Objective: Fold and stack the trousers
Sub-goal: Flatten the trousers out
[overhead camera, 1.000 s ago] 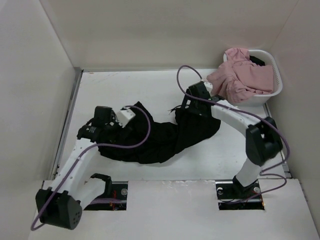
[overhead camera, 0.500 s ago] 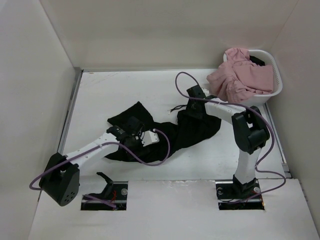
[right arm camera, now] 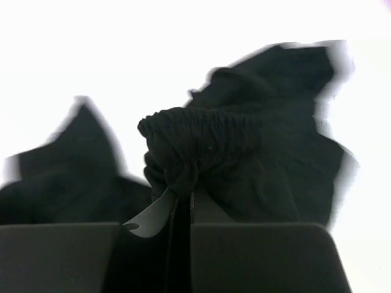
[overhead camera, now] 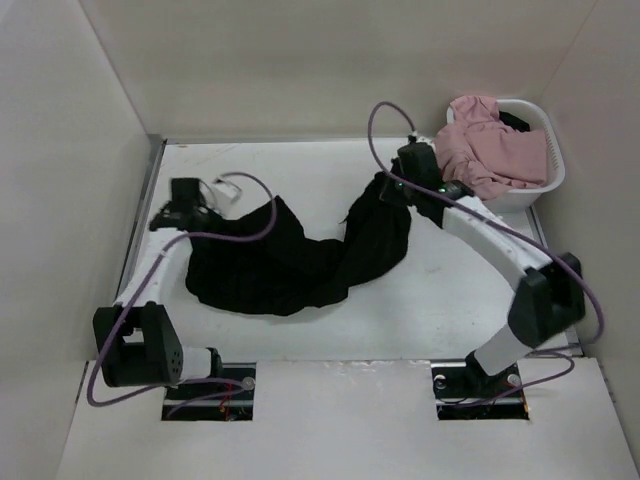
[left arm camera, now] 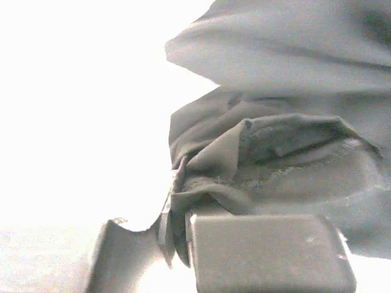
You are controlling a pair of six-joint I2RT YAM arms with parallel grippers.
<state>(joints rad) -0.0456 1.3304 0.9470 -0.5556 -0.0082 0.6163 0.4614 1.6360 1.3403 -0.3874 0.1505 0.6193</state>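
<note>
on my left wrist feed i see the left gripper (left arm camera: 176, 235) at the bottom edge, its jaws closed on a bunched fold of the trousers (left arm camera: 293, 91). the cloth looks grey here. it gathers into tight creases at the pinch, then spreads up and to the right, filling that side. the surface (left arm camera: 73, 122) on the left is washed out to plain white.

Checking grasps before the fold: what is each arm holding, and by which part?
Both hold the black trousers: the right gripper pinches the gathered elastic waistband, the left gripper a bunched fabric edge at the opposite end.
</note>
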